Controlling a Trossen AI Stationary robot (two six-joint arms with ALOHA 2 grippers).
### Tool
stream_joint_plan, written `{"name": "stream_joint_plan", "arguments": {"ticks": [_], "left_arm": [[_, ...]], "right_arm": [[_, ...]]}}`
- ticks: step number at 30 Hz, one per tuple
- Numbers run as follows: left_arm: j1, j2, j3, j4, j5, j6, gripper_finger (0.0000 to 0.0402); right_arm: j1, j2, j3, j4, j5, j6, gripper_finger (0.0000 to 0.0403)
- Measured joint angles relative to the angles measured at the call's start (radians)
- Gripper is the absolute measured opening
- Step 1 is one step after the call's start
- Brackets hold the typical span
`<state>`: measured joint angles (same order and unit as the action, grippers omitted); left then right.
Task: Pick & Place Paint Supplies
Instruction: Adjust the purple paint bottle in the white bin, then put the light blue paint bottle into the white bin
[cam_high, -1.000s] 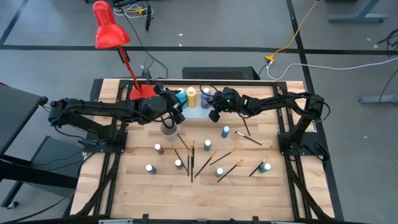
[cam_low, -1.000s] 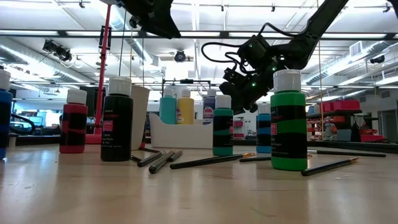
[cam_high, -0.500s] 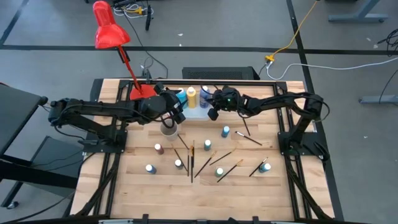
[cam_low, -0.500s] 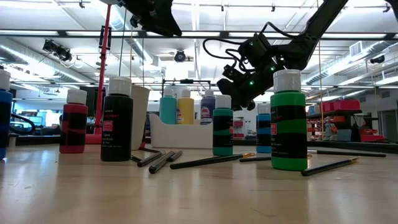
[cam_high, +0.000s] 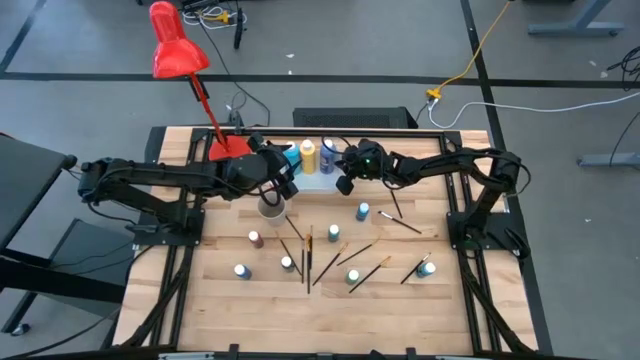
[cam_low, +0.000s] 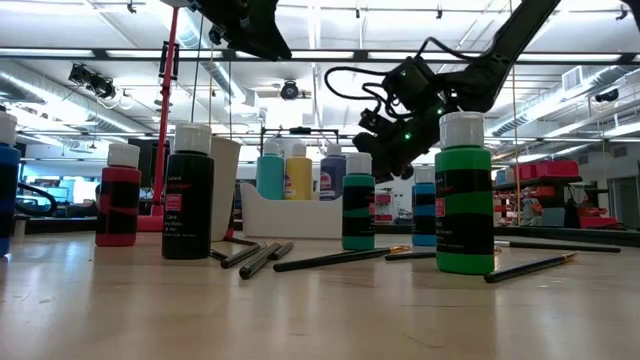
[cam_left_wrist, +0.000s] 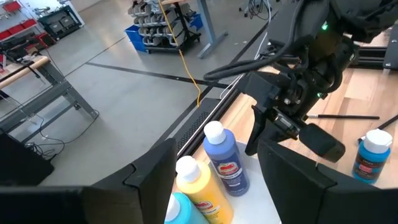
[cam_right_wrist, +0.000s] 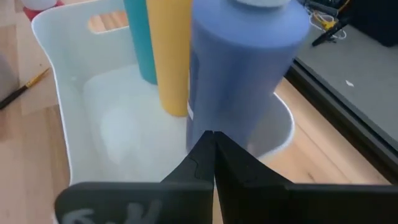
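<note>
A white bin (cam_high: 312, 182) at the table's far edge holds a teal (cam_high: 291, 155), a yellow (cam_high: 308, 155) and a blue bottle (cam_high: 329, 157), all upright. My right gripper (cam_high: 343, 185) is shut and empty, low beside the blue bottle (cam_right_wrist: 249, 68). In the left wrist view a small gap shows between its fingers (cam_left_wrist: 256, 134) and the blue bottle (cam_left_wrist: 225, 163). My left gripper (cam_left_wrist: 216, 146) is open, raised on the bin's left side above a white cup (cam_high: 270, 207). Several small bottles (cam_high: 362, 211) and paintbrushes (cam_high: 305, 255) are scattered over the table's middle.
A red desk lamp (cam_high: 175, 55) stands with its base (cam_high: 228, 148) at the far left, next to the bin. Near the low camera stand green (cam_low: 462, 195), black (cam_low: 187, 195) and red (cam_low: 118, 195) bottles. The table's near strip is bare wood.
My right gripper has bobbed slightly up and back down beside the bin, staying shut. The bottles and brushes on the table have kept their places.
</note>
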<state>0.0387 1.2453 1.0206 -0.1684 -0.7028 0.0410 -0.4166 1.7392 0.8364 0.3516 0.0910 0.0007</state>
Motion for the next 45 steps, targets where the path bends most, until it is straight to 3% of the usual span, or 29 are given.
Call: {"name": "stream_joint_plan", "arguments": {"ticks": [7,26,40,45], "left_arm": [[0.000,0.000,0.000,0.000,0.023,0.000,0.0235],[0.000,0.000,0.000,0.001,0.023,0.000,0.0235],[0.000,0.000,0.000,-0.001,0.027,0.015,0.0235],[0.000,0.000,0.000,-0.061,0.206,0.036,0.0235]], "right_arm": [[-0.035,-0.007,0.000,0.060,0.071,0.068,0.0001],[-0.057,0.055,0.000,0.187,-0.103,0.135,0.0001],[-0.055,0.049,0.001,0.130,-0.055,0.125,0.0003],[-0.055,-0.032,0.002,0.074,-0.055,0.107,0.0003]]}}
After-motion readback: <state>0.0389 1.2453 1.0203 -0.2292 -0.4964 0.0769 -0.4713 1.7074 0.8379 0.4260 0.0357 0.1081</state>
